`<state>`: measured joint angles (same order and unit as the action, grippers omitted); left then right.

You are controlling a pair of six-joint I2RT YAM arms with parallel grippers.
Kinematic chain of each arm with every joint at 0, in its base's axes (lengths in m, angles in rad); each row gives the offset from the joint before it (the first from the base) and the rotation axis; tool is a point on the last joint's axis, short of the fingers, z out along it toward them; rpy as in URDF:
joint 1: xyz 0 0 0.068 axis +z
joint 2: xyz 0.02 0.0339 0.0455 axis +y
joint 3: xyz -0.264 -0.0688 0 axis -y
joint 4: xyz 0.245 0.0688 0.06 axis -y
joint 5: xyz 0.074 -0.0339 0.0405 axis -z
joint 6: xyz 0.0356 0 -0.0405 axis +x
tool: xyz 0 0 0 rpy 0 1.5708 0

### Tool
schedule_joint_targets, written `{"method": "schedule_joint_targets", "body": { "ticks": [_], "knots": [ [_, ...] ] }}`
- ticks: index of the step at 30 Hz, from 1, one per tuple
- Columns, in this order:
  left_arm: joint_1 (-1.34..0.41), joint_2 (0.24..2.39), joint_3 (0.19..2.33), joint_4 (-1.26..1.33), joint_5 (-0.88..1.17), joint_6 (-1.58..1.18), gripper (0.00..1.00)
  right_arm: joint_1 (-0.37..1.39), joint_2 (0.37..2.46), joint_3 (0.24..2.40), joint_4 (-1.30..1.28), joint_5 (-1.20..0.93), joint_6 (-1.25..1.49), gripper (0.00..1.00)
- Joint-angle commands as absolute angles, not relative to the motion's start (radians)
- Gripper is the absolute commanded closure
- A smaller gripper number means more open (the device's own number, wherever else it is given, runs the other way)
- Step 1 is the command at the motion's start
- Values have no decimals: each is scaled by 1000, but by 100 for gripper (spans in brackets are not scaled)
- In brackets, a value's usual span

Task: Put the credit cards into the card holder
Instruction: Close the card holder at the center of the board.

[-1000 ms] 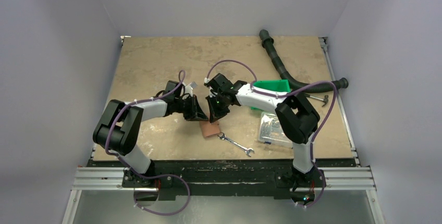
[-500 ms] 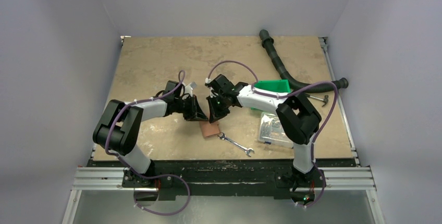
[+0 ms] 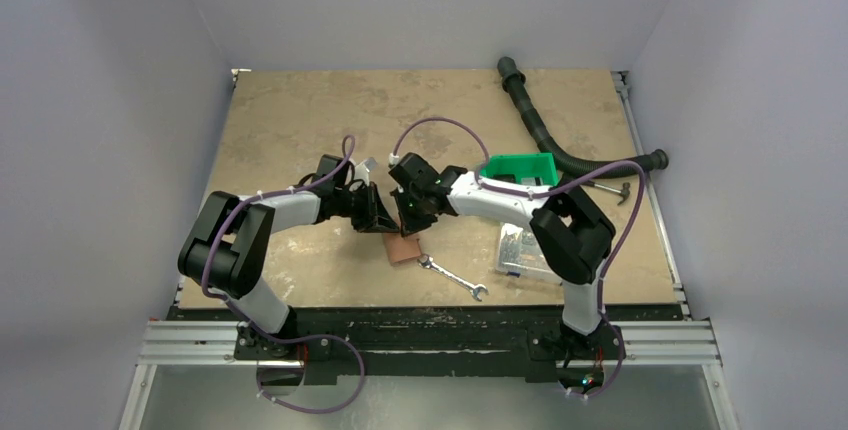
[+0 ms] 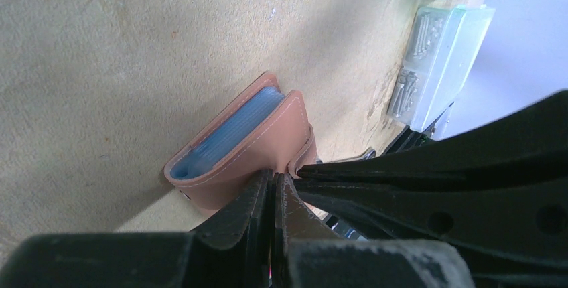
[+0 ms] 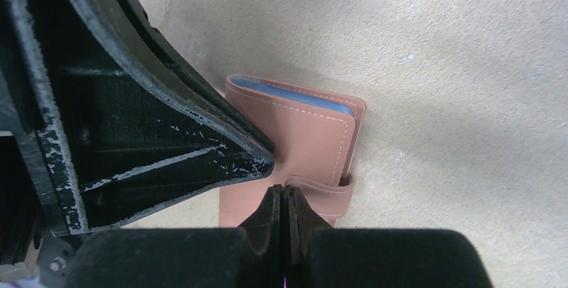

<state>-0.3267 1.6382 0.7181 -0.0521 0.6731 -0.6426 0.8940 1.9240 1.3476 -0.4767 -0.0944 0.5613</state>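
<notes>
The wallet (image 3: pixel 403 248) was seen lying folded on the worktop (image 3: pixel 300 120), near its front middle; bluish clear plastic sleeves were inside it, only their edges shown. The left fingers (image 4: pixel 249 207) were pressed shut, tips set against the wallet's edge; the right fingers (image 5: pixel 268 211) were likewise shut, tips touching its strap; whether leather was pinched could not be told. A spanner (image 3: pixel 455 278) was laid just beside the wallet.
</notes>
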Motion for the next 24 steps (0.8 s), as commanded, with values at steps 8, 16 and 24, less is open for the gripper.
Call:
{"method": "schedule_joint_targets", "body": {
  "ticks": [8, 16, 24],
  "knots": [
    [-328, 1651, 701, -122, 578, -598, 100, 1037, 2080, 1314, -579, 105, 634, 100],
    [-329, 1645, 700, -126, 569, -596, 100, 1091, 2110, 1324, -561, 79, 688, 100],
    [-334, 1641, 699, -124, 560, -597, 100, 1023, 2012, 1233, -344, -194, 698, 100]
  ]
}}
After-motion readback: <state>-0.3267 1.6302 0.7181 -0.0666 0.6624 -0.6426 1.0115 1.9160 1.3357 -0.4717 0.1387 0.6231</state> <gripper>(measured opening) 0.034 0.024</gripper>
